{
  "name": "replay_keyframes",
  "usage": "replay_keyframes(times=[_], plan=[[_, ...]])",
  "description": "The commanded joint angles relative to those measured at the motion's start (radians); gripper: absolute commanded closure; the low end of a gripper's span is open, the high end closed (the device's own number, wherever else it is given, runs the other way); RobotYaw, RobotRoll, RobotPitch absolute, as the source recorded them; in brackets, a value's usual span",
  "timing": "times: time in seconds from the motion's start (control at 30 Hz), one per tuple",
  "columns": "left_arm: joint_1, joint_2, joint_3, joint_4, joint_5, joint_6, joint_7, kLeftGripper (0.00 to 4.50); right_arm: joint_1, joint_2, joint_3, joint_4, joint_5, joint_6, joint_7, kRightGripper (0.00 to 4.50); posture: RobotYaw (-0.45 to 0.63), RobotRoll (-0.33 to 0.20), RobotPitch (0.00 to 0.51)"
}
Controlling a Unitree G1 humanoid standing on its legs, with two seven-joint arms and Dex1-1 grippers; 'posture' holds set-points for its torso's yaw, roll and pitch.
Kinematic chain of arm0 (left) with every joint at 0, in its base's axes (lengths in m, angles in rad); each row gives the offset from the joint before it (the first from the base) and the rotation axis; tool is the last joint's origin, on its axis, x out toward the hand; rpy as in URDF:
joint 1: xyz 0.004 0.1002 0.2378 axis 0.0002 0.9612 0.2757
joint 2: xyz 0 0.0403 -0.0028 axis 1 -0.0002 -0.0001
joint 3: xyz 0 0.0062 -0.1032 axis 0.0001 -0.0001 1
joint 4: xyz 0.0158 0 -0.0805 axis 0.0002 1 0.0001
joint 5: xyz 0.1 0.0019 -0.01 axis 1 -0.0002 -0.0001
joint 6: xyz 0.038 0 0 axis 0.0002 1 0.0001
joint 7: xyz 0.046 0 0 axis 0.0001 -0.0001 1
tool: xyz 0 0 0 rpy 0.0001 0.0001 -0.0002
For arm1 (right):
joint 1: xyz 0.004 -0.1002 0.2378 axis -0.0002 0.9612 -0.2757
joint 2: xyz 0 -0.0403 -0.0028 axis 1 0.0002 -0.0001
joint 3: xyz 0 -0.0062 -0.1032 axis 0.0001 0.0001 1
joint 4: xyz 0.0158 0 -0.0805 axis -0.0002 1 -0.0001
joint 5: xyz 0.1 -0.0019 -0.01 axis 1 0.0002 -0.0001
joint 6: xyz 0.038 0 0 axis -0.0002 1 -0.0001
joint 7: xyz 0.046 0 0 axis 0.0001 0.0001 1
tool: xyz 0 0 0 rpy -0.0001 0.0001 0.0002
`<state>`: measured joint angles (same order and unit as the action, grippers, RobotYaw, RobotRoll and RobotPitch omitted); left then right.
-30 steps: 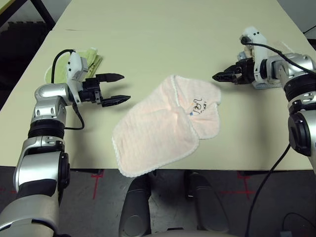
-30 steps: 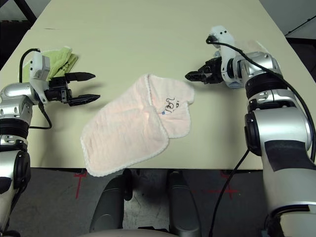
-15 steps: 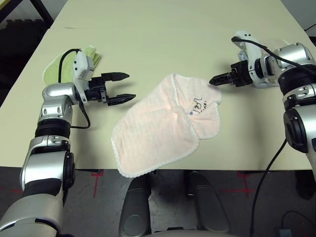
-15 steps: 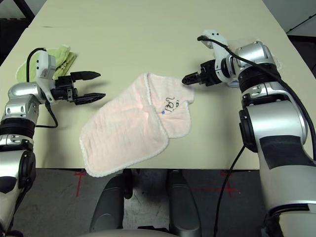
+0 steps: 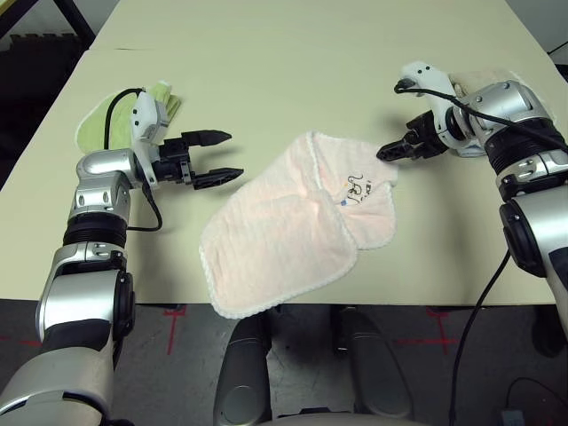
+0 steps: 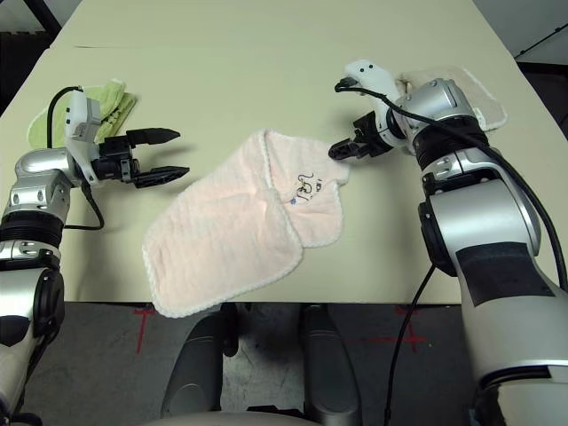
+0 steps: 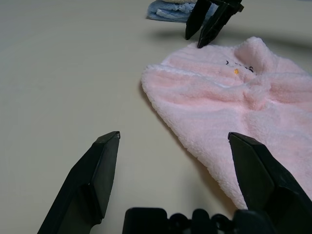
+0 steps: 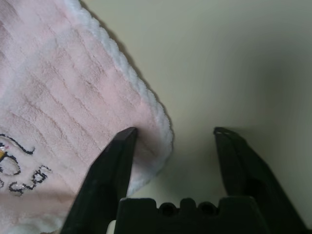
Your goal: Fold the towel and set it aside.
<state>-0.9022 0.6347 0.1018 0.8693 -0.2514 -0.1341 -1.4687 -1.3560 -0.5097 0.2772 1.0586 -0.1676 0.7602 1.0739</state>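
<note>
While one lime-green cloth (image 5: pixel 106 122) is lying at the table's (image 5: pixel 293 62) nine o'clock edge, the left gripper (image 5: pixel 216 157) is hovering just inside it, level, pointing toward three o'clock, jaws spread wide and gripping nothing. One pink towel (image 5: pixel 293 222) is lying rumpled at the centre toward six o'clock. The right gripper (image 6: pixel 339 150) is angling down at the towel's two o'clock corner, partly open, one finger (image 8: pixel 114 161) pressing the trim, not clamped. One beige towel (image 6: pixel 461 89) is lying behind that arm.
</note>
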Motion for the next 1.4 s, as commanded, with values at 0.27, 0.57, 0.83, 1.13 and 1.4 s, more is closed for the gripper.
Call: replay_keyframes(times=[0.27,0.57,0.83,1.13,1.4], plan=[[-0.007,-0.009,-0.015,-0.020,0.004,0.009,0.013,0.00,0.046,0.006,0.028,-0.014,-0.032,-0.010,0.020,4.46,-0.02,0.000,0.293],[-0.019,-0.008,-0.012,0.002,0.007,0.025,0.034,0.00,0.040,0.003,-0.100,-0.034,0.053,-0.039,-0.049,4.46,-0.03,0.000,0.285],[0.018,-0.003,0.006,-0.050,-0.015,0.076,0.066,0.00,0.204,0.065,-0.430,-0.174,0.291,-0.648,-0.231,4.46,-0.03,0.000,0.283],[0.073,-0.023,0.037,-0.150,-0.054,0.168,0.164,0.00,0.230,0.114,-0.405,-0.117,0.245,-1.064,-0.385,4.46,0.01,0.000,0.276],[0.072,-0.052,0.039,-0.165,-0.059,0.185,0.204,0.00,-0.089,0.144,-0.415,0.042,0.248,-1.201,-0.422,4.46,0.00,0.000,0.258]])
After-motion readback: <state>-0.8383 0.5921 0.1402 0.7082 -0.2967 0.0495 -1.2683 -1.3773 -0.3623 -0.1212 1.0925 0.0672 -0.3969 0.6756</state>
